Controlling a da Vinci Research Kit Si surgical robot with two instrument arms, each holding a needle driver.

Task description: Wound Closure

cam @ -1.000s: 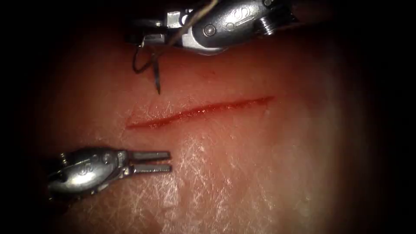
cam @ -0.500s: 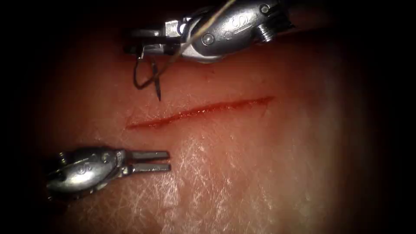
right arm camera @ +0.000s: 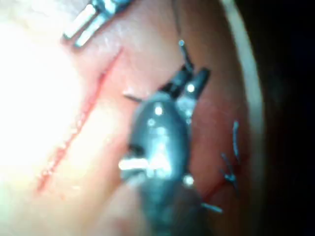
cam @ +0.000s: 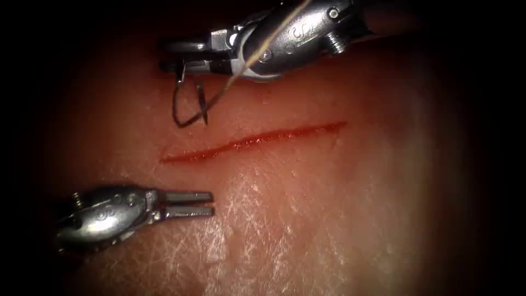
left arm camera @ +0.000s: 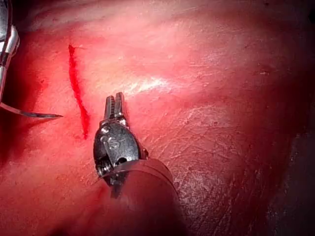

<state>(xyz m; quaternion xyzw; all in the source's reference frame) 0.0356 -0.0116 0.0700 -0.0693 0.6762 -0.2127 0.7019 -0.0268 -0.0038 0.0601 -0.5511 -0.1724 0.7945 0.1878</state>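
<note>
The right end effector (cam: pixel 178 55) reaches in from the upper right and has its jaws closed on the needle (cam: pixel 189 104), gripping it near the thread end of the curve. From that grip the needle hangs down toward the tissue (cam: pixel 307 208), its point directed downward and a loop of thread bellying down beside it. It sits clear above the surface as far as I can judge, not in the tissue, and on the far side of the cut (cam: pixel 252 141), over the cut's left end. The thread (cam: pixel 241 71) runs from the needle's tail up across the tool's body and out of sight.

The cut itself lies long and shallowly slanted, low at its left end and rising to the right. So the needle is just above the cut's left end, and the right arm is much the nearer one to it.

The left end effector (cam: pixel 189 204) rests on the near side of the cut, below its left end, jaws parted only a sliver and holding nothing; it points to the right, roughly along the cut's length.

Where exactly the jaws pinch the needle is hard to make out in the shadow under the tool, and the needle tip's height above the tissue I cannot tell for sure. In the left wrist view the needle's point (left arm camera: pixel 49 116) lies just beside the cut (left arm camera: pixel 77 93).
</note>
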